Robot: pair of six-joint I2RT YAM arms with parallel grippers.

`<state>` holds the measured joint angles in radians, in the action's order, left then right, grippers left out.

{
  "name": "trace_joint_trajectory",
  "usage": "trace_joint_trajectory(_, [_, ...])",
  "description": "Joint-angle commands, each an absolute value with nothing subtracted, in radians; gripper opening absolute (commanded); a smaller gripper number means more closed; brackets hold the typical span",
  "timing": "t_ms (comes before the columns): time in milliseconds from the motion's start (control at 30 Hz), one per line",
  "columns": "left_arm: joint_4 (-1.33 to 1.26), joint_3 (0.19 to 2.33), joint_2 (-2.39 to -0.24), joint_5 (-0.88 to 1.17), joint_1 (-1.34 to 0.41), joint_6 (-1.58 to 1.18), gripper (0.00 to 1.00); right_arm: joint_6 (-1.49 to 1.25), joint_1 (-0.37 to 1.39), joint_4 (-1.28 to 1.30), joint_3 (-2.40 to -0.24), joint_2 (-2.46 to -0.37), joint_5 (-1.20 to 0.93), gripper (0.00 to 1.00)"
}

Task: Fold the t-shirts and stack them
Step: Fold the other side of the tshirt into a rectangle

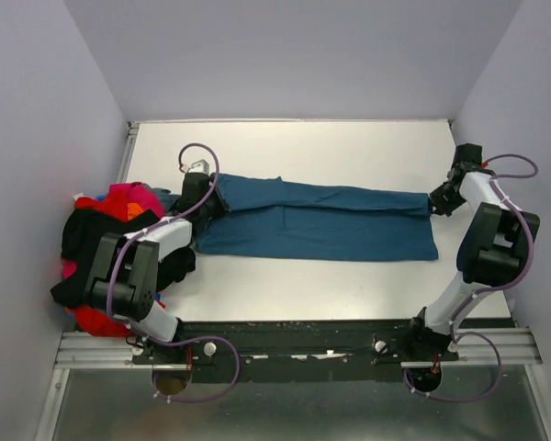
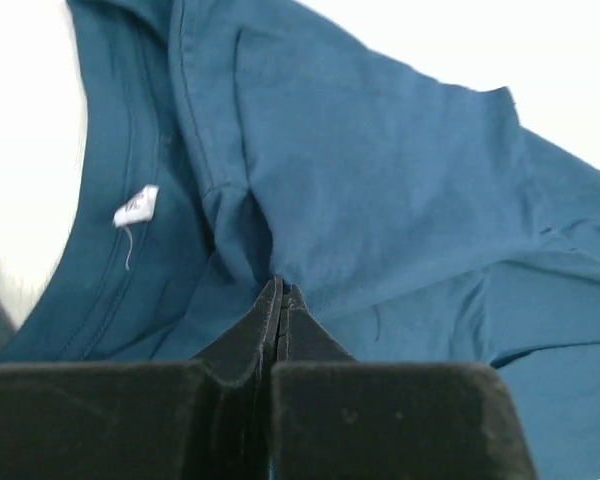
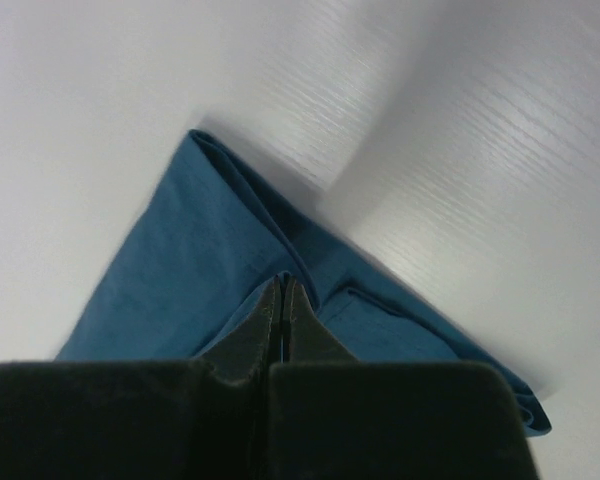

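A teal-blue t-shirt (image 1: 321, 220) lies folded lengthwise in a long strip across the table, stretched between both grippers. My left gripper (image 1: 207, 197) is shut on its left end near the collar, where the wrist view shows the closed tips (image 2: 282, 285) pinching cloth (image 2: 380, 180) beside a white neck label (image 2: 135, 205). My right gripper (image 1: 438, 200) is shut on the right end, its closed tips (image 3: 283, 282) pinching the folded hem (image 3: 180, 270). A pile of other t-shirts (image 1: 101, 243), red, magenta and black, sits at the table's left edge. I can pick out an orange one.
The pile hangs over the table's left edge beside the left arm's base. Grey walls enclose the table on the left, back and right. The black frame (image 1: 303, 335) with the arm bases runs along the near edge.
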<state>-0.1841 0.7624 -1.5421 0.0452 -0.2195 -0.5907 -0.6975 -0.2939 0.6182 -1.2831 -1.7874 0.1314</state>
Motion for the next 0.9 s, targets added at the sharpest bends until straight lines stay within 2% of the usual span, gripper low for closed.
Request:
trace_joint_trajectory(0, [-0.175, 0.733, -1.569, 0.043, -0.222, -0.641, 0.0, -0.742, -0.301, 0.594, -1.244, -1.775, 0.187, 0.49])
trace_joint_trajectory(33, [-0.169, 0.732, -1.569, 0.058, -0.224, -0.649, 0.0, -0.752, -0.301, 0.595, -1.235, -1.761, 0.198, 0.59])
trace_joint_trajectory(200, [-0.156, 0.703, -1.534, 0.08, -0.235, -0.661, 0.0, -0.709, -0.278, 0.485, -1.143, -1.588, 0.245, 0.61])
trace_joint_trajectory(300, [-0.143, 0.689, -1.528, 0.074, -0.236, -0.667, 0.01, -0.646, -0.226, 0.402, -1.098, -1.507, 0.197, 0.61])
trace_joint_trajectory(400, [-0.141, 0.666, -1.517, 0.069, -0.236, -0.673, 0.04, -0.629, -0.17, 0.348, -1.069, -1.491, 0.057, 0.61])
trace_joint_trajectory(433, [-0.147, 0.658, -1.513, 0.068, -0.236, -0.676, 0.1, -0.624, -0.149, 0.33, -1.062, -1.497, 0.008, 0.61])
trace_joint_trajectory(467, [-0.144, 0.652, -1.508, 0.058, -0.236, -0.681, 0.25, -0.618, -0.12, 0.31, -1.062, -1.506, -0.047, 0.61])
trace_joint_trajectory(500, [-0.137, 0.65, -1.503, 0.051, -0.236, -0.683, 0.35, -0.624, -0.094, 0.302, -1.063, -1.52, -0.086, 0.61])
trace_joint_trajectory(633, [-0.13, 0.634, -1.444, 0.015, -0.235, -0.68, 0.6, -0.633, 0.05, 0.213, -1.074, -1.575, -0.251, 0.61])
trace_joint_trajectory(700, [-0.108, 0.649, -1.396, -0.02, -0.235, -0.67, 0.63, -0.63, 0.113, 0.172, -1.103, -1.62, -0.316, 0.62])
trace_joint_trajectory(867, [-0.019, 0.753, -1.356, -0.087, -0.23, -0.65, 0.64, -0.62, 0.227, 0.16, -1.256, -1.782, -0.409, 0.66])
